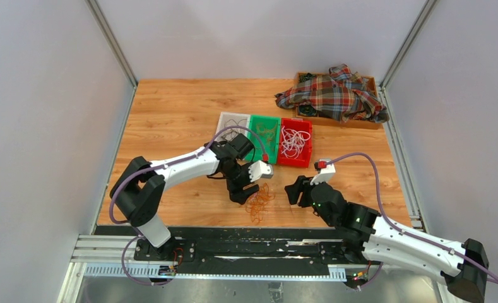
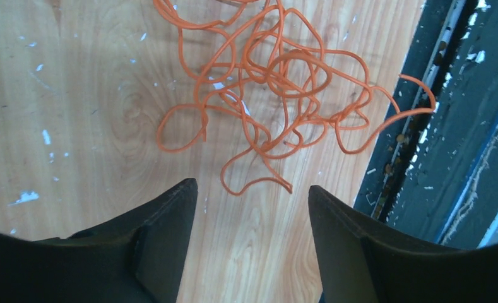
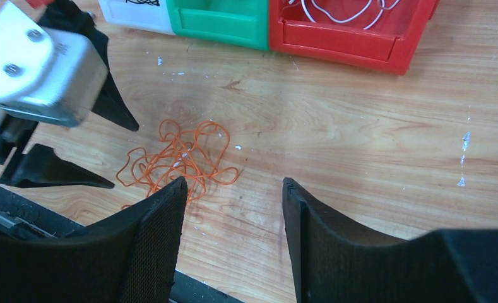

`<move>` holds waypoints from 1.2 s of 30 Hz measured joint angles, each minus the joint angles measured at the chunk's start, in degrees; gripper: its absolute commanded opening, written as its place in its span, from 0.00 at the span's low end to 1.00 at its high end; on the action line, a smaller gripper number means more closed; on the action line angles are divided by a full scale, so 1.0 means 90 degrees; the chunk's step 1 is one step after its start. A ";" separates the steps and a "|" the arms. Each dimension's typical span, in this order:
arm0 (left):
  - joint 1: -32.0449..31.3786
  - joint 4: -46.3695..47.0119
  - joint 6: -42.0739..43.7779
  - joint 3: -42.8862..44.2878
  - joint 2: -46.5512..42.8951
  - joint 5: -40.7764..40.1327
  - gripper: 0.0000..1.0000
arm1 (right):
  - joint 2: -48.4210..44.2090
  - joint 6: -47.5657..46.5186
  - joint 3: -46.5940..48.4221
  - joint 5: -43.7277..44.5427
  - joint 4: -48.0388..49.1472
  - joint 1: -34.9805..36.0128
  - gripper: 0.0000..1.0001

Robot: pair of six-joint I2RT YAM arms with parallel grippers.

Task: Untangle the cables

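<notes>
A tangle of thin orange cables lies on the wooden table near its front edge; it also shows in the left wrist view and the right wrist view. My left gripper is open and empty over the left edge of the tangle, its fingertips on either side of the nearest loop. My right gripper is open and empty to the right of the tangle, apart from it. More white cables lie in the red bin.
Three small bins stand in a row behind: white, green, red. A wooden tray with a plaid cloth sits at the back right. The black base rail runs along the table's front edge.
</notes>
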 measured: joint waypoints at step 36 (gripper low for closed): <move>-0.0092 -0.1957 0.0243 0.2929 -0.2152 -0.0996 0.00 | 0.1838 -0.1921 0.0658 -0.1792 0.3019 0.0000 0.60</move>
